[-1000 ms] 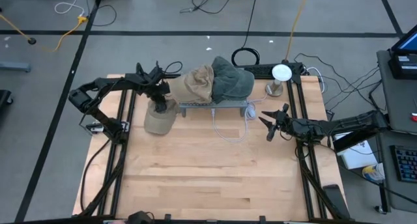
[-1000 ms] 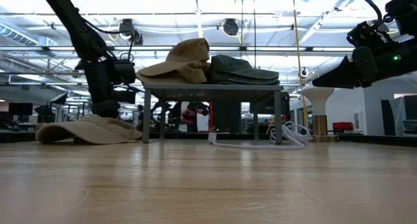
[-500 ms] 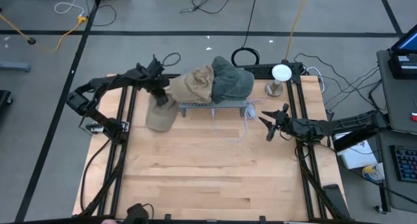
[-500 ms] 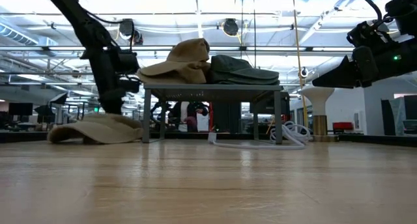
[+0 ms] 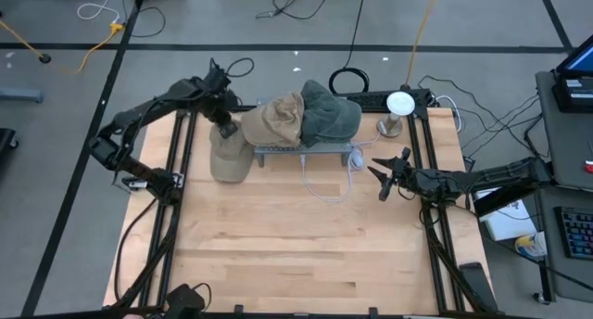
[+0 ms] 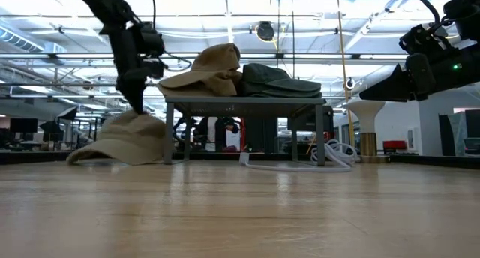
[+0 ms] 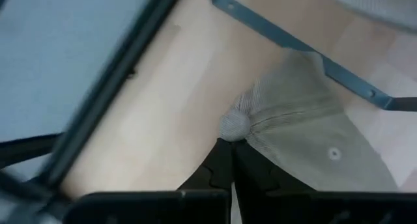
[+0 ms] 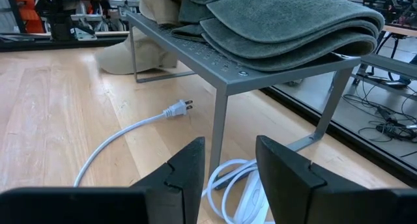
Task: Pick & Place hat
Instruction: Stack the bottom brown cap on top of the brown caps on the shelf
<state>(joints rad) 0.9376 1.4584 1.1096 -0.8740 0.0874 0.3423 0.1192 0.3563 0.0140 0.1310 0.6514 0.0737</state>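
Note:
A tan cap (image 5: 229,159) sits on the table just left of a low metal rack (image 5: 301,150); in the low view the cap (image 6: 124,142) is drawn up into a peak, with its brim on the wood. My left gripper (image 5: 222,126) stands over it, shut on its crown. A second tan hat (image 5: 278,120) and a green hat (image 5: 331,115) lie on the rack's top. My right gripper (image 5: 383,177) waits open to the right of the rack, touching nothing. My left gripper pinches the cap's crown at its top button (image 7: 234,125) between the two fingertips (image 7: 221,160). It comes from above, pointing down (image 6: 139,100). The crown is pulled up into a peak below the fingers while the brim (image 6: 86,157) stays on the table.
A white power cord (image 5: 329,182) with its plug (image 8: 177,108) lies coiled on the table under and in front of the rack. A white lamp-like stand (image 5: 398,106) is at the far right corner. Bare wood fills the table's near half.
My left gripper has risen and moved toward the far edge, staying shut on the cap. The cap's crown has been pulled up from flat into a peak, and the cap has slid a little toward the rack, brim still on the table.

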